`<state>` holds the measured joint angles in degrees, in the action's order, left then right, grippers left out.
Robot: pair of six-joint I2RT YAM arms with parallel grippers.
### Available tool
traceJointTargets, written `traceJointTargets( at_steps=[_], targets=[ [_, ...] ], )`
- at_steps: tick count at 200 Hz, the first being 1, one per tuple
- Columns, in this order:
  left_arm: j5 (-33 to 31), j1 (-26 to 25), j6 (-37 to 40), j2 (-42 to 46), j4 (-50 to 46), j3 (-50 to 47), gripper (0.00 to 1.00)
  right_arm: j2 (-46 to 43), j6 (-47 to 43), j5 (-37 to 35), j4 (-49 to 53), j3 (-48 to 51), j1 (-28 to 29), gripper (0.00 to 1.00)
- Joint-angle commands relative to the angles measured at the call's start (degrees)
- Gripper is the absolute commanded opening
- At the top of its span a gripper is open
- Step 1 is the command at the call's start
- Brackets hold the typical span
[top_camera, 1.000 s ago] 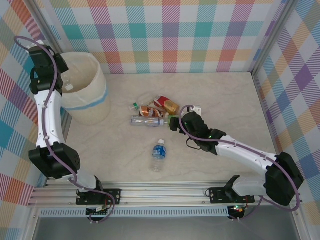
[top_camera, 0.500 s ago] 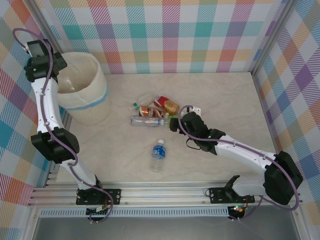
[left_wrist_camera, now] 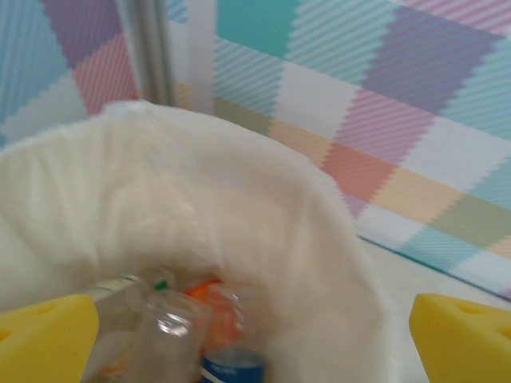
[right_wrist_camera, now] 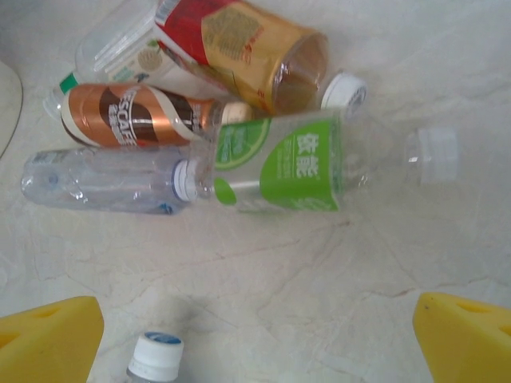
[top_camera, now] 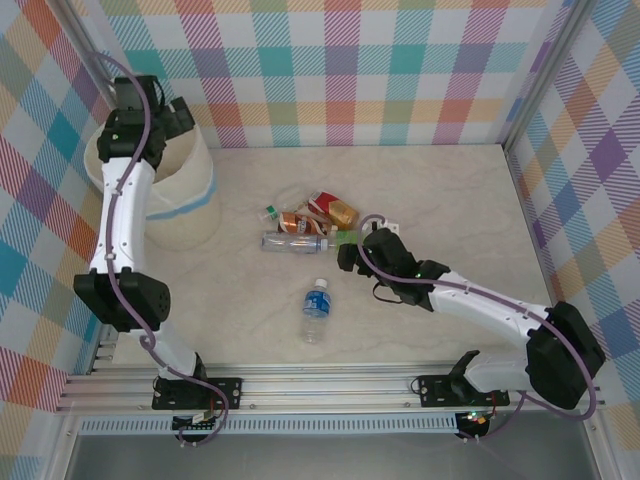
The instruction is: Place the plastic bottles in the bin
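6 plastic bottles lie on the tabletop point(top_camera: 450, 190), 5 in a huddle mid-table and 1 alone nearer the arms.

The lone blue-label bottle point(top_camera: 316, 310) has its long axis running near-to-far, a bit tilted, white cap to the far side. Its cap also shows at the bottom edge of the right wrist view.

In the huddle, seen from the right wrist:
- The green-label bottle point(right_wrist_camera: 287, 163) lies left-right, clear cap to the right.
- The crushed clear bottle point(right_wrist_camera: 96, 179) lies on about the same line, its cap end meeting the green-label one's base.
- The brown-label bottle point(right_wrist_camera: 144, 116) lies just behind, also approx. left-right.
- The red-and-gold bottle point(right_wrist_camera: 239, 44) lies diagonal, white cap down-right, resting vs. the brown-label one.
- The pale-label bottle point(right_wrist_camera: 120, 40) is partly hidden behind; it lies diagonal, neck down-left.

The bin point(top_camera: 190, 225) stands upright at the far-left corner, well apart from the huddle. Several more bottles point(left_wrist_camera: 172, 327) lie jumbled at its bottom, incl. 1 w/ a blue label, w/ something orange among them.

The left jaws hang over the bin's mouth, yellow pads point(left_wrist_camera: 48, 335) spread wide w/ nothing between. The right jaws, pads point(right_wrist_camera: 48, 339) likewise wide apart and empty, hover low over the tabletop just beside the green-label bottle, between the huddle and the lone bottle.
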<state>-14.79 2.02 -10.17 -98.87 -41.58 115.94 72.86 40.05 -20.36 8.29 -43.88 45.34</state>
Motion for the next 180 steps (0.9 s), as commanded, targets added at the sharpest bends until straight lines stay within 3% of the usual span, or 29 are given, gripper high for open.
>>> traceJointTargets(
  at_steps=[1,45,95,150,180],
  targets=[
    [1.23,-2.55,-4.61,5.92,4.88,-6.41,1.00,1.06,4.08,3.59,1.40,0.48,-0.28,1.00],
    [6.25,-8.16,-9.81,14.76,10.72,-19.56,1.00,1.40,6.09,4.71,1.10,0.83,-0.17,1.00],
    [7.59,-16.41,-12.71,28.17,16.61,-37.69,1.00,2.19,6.88,3.80,1.16,-0.40,-0.17,1.00],
    [4.54,-29.35,-15.34,35.82,10.33,-51.43,1.00,0.84,9.16,2.98,-2.60,1.93,-0.17,1.00],
    [8.75,-34.51,-20.02,36.76,11.11,-58.11,1.00,0.24,10.65,3.33,-2.44,2.21,-0.17,1.00]
  ],
)
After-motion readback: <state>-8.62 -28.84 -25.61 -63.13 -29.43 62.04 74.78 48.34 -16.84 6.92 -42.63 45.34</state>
